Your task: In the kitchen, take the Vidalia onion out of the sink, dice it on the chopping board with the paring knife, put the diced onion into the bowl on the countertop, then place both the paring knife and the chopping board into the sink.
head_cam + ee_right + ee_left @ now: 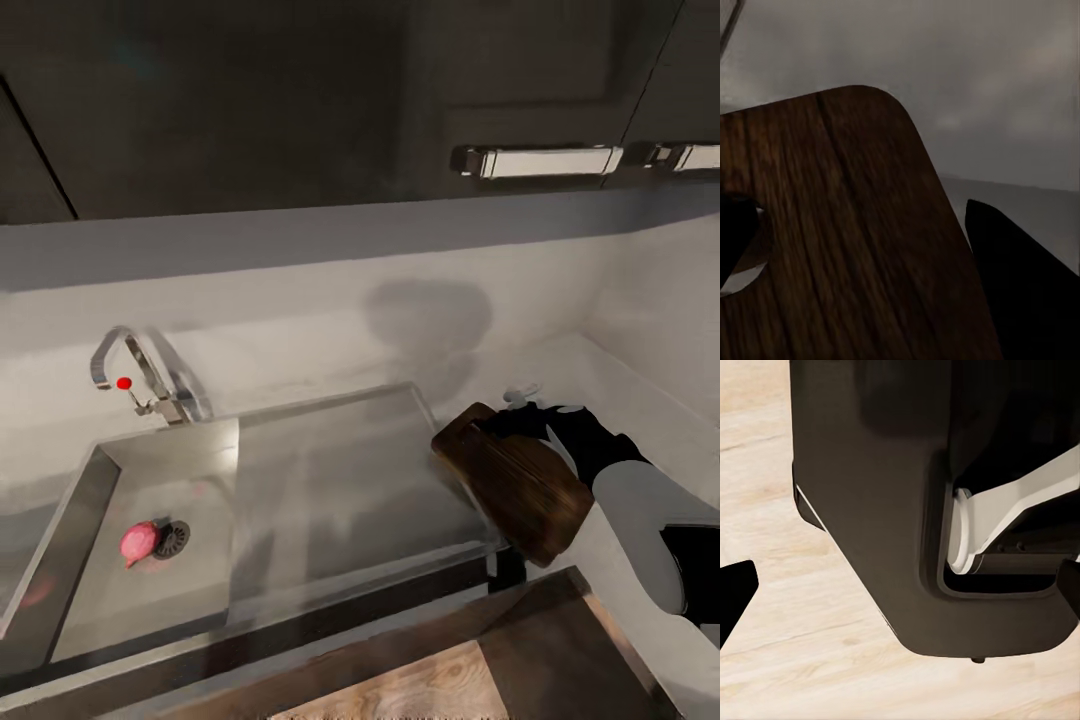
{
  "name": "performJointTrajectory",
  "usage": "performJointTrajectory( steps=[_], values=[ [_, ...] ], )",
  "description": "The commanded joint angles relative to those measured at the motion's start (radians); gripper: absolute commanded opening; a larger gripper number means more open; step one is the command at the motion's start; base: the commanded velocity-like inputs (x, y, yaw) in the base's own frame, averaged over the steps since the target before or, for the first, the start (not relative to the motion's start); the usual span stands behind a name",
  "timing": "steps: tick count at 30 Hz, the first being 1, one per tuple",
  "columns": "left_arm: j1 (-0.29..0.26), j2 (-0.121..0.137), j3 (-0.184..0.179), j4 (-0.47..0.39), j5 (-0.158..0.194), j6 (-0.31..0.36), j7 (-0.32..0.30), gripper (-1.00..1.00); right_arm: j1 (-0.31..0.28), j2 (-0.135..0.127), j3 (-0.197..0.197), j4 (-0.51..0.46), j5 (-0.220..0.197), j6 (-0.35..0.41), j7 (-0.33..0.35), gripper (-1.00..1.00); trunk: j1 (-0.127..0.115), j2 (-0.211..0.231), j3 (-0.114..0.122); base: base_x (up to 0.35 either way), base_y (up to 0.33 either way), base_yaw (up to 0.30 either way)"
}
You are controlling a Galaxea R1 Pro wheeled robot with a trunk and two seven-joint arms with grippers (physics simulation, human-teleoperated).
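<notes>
Brown chopping board [520, 480] in right end effector [520, 420], tilted beside sink [330, 470]

No legible text or labels

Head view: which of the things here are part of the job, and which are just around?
Job:
Vidalia onion, in the sink beside the drain
chopping board, tilted, held by the right gripper
countertop

Just around:
tap
wall cabinets
cabinet handles
</notes>
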Motion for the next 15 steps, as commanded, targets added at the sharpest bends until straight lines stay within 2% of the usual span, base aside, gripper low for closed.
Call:
performJointTrajectory(
  steps=[1, 15],
  values=[
    [0.001, 0.0, 0.001, -0.002, 0.001, -0.001, -0.003, 1.0, 0.0, -0.001, 0.006, -0.002, 0.001, 0.005, 0.002, -1.0, 0.0, -0.002, 0.0, -0.258, 0.0, 0.0],
    [0.001, 0.0, 0.001, -0.002, 0.001, -0.001, -0.003, 1.0, 0.0, -0.001, 0.006, -0.002, 0.001, 0.005, 0.003, -1.0, 0.0, -0.002, 0.022, -0.266, 0.0, 0.0]
  ],
)
